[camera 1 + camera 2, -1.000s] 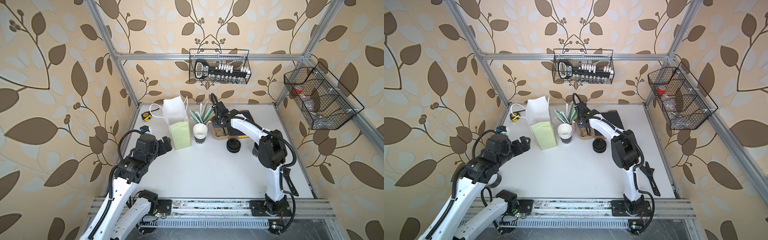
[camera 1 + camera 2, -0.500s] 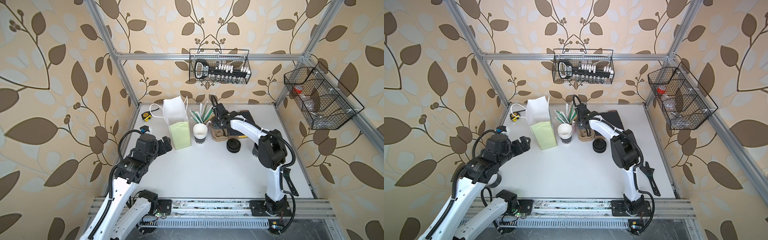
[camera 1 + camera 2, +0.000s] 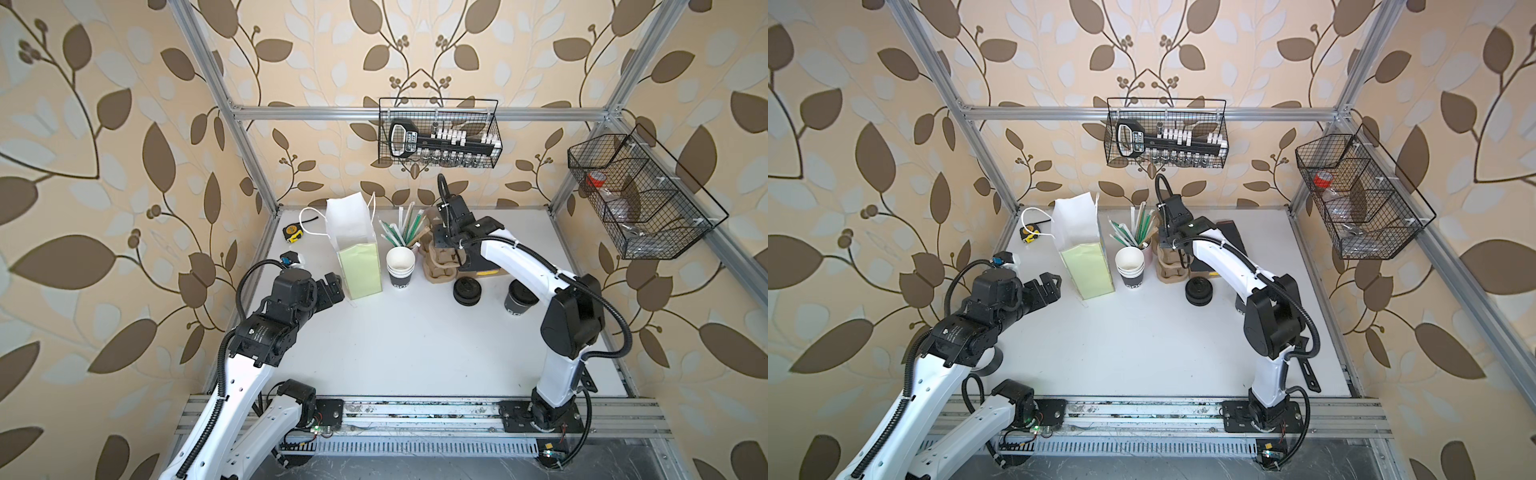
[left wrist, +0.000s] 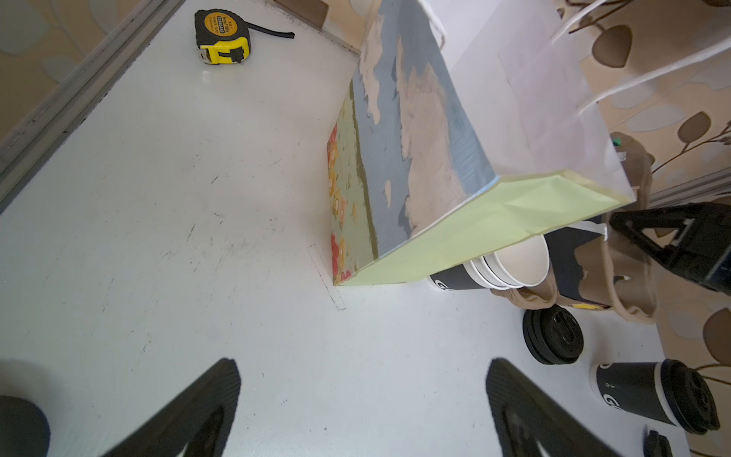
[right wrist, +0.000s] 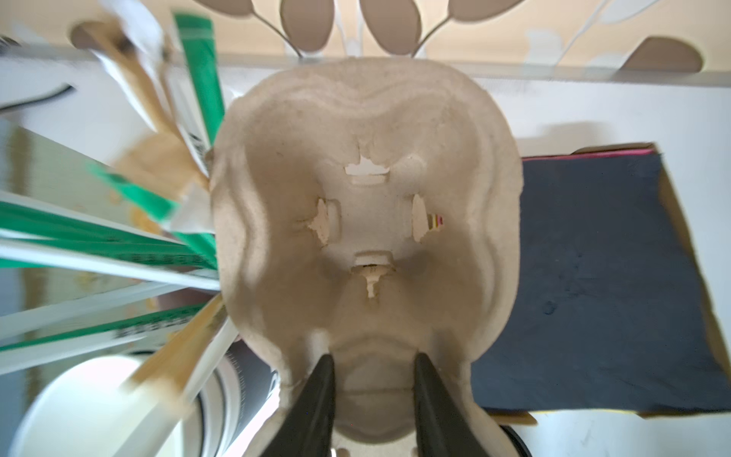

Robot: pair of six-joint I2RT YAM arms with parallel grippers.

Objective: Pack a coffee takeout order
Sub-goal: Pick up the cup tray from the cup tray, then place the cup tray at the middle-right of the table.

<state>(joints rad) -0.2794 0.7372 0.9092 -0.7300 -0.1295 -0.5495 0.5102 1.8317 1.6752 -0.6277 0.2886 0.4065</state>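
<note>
Cup carrier, fetch step: right gripper pinched its ridge; left gripper spread, empty, beside paper bag; next likely needed lifting clear of straws.

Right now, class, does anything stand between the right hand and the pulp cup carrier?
Nothing visible does. The right hand grips the cup carrier, its fingers on either side of a ridge; the straws and dark sheet lie off to its sides.
</note>
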